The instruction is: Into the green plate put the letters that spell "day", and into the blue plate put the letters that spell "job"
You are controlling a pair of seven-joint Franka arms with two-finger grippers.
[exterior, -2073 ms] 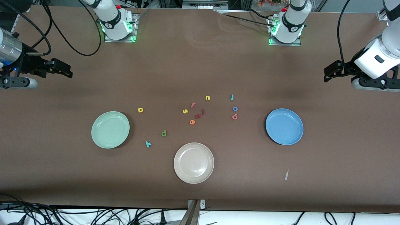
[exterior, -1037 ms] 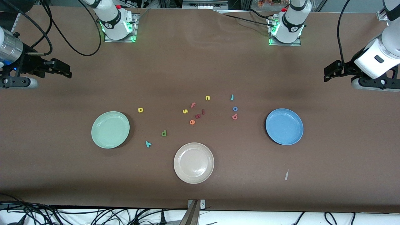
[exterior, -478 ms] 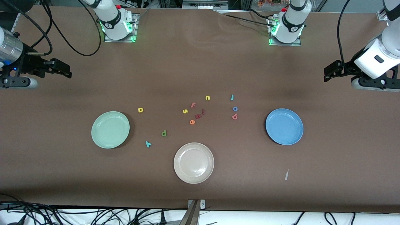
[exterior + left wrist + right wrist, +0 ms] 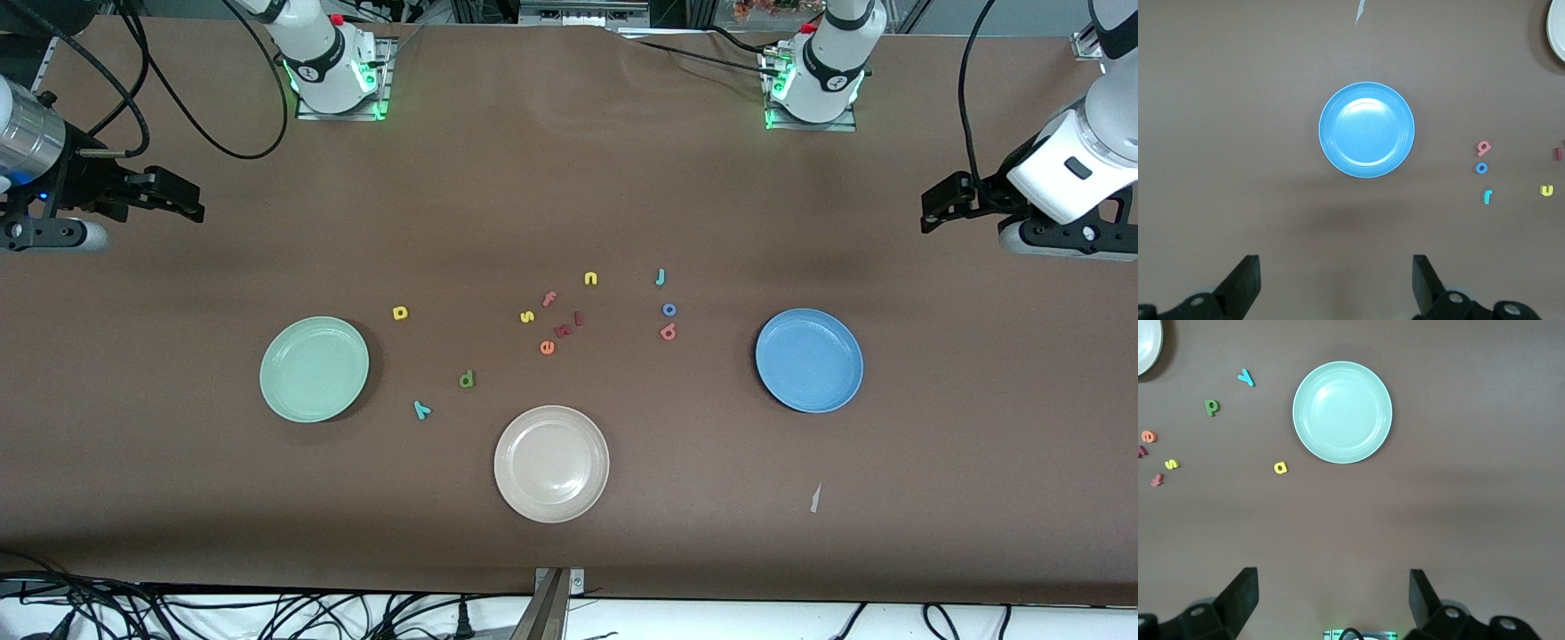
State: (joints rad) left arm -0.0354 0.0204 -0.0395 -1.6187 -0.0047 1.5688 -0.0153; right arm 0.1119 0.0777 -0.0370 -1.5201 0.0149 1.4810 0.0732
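Observation:
The green plate [image 4: 314, 369] [image 4: 1342, 412] lies toward the right arm's end, with the yellow a [image 4: 400, 312] [image 4: 1280, 467], green d [image 4: 467, 380] [image 4: 1211, 407] and teal y [image 4: 422, 409] [image 4: 1245, 377] loose on the table beside it. The blue plate [image 4: 809, 360] [image 4: 1367, 130] lies toward the left arm's end. Beside it sit the teal j [image 4: 660, 277] [image 4: 1487, 195], blue o [image 4: 669, 309] [image 4: 1481, 167] and pink b [image 4: 669, 332] [image 4: 1483, 147]. Both plates are empty. My right gripper [image 4: 191, 206] [image 4: 1331, 597] and left gripper [image 4: 929, 213] [image 4: 1336, 280] hang open over their own table ends, holding nothing.
A beige plate [image 4: 551, 463] sits mid-table, nearest the front camera. Other letters cluster between the two groups: yellow n [image 4: 590, 278], pink f [image 4: 549, 299], yellow s [image 4: 527, 316], orange e [image 4: 547, 347] and two dark red ones [image 4: 569, 324]. A paper scrap [image 4: 815, 496] lies nearer the camera than the blue plate.

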